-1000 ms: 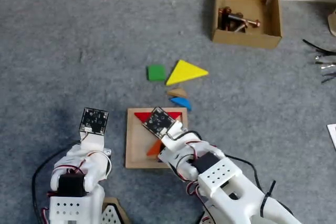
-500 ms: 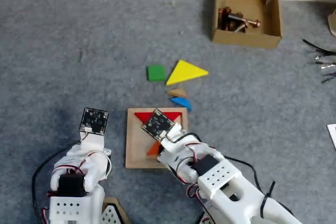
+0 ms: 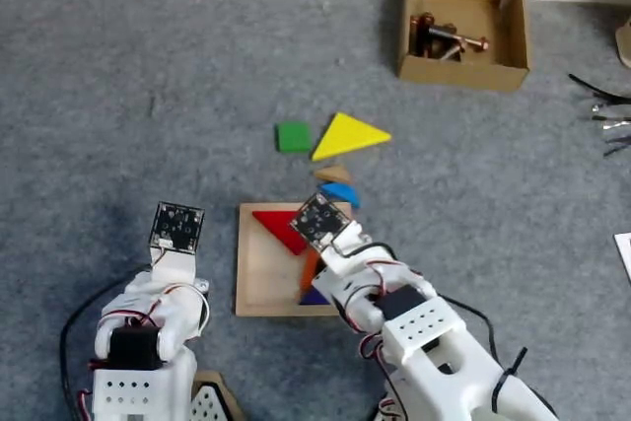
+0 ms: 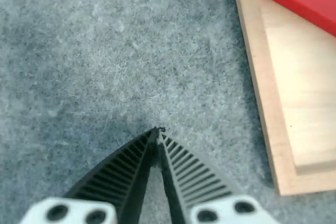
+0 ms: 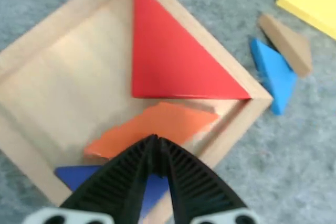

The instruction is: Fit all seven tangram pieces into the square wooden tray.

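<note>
Square wooden tray (image 3: 261, 278): a red triangle (image 5: 173, 61) is seated long edge to the wall; an orange parallelogram (image 5: 152, 127) lies askew by a dark blue triangle (image 5: 73, 174). The right pincer (image 5: 156, 139) — closed, empty — is held over it, probably for nudging. The left pincer (image 4: 157, 131), closed, is parked beside the tray; a yellow triangle (image 3: 347, 135) and three more are left outside.

Left jaws and right jaws closed.

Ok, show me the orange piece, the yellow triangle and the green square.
orange piece (image 5: 157, 123), right wrist view, middle of its face.
yellow triangle (image 3: 350, 135), high view, centre of its face.
green square (image 3: 293, 136), high view, centre of its face.
</note>
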`<state>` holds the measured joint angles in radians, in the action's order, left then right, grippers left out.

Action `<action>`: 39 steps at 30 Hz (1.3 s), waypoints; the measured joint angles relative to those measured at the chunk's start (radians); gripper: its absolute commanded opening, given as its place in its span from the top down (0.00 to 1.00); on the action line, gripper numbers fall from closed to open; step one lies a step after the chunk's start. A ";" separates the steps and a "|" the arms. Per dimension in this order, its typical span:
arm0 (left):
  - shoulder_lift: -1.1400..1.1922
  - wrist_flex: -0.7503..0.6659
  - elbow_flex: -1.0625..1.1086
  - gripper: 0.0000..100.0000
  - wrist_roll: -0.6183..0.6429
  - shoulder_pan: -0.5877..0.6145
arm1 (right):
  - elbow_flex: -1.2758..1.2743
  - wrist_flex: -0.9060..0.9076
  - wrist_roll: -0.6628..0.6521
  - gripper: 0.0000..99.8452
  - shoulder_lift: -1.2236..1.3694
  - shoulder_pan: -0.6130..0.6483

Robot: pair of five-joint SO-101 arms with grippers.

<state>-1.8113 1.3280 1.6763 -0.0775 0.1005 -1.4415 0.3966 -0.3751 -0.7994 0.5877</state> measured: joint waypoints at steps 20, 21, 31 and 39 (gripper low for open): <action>0.000 0.000 0.000 0.99 0.000 0.000 | -0.002 -0.037 -0.014 1.00 0.002 -0.049; 0.000 0.000 0.000 0.99 0.000 0.000 | -0.002 -0.044 -0.014 1.00 0.002 -0.064; 0.000 0.000 0.000 0.99 0.000 0.000 | 0.008 -0.054 -0.014 1.00 0.002 -0.106; 0.000 0.000 0.000 0.99 0.000 0.000 | 0.239 0.199 0.087 0.99 0.002 -0.106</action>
<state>-1.8113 1.3280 1.6763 -0.0775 0.1005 -1.2022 0.5961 -0.2877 -0.7979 0.4818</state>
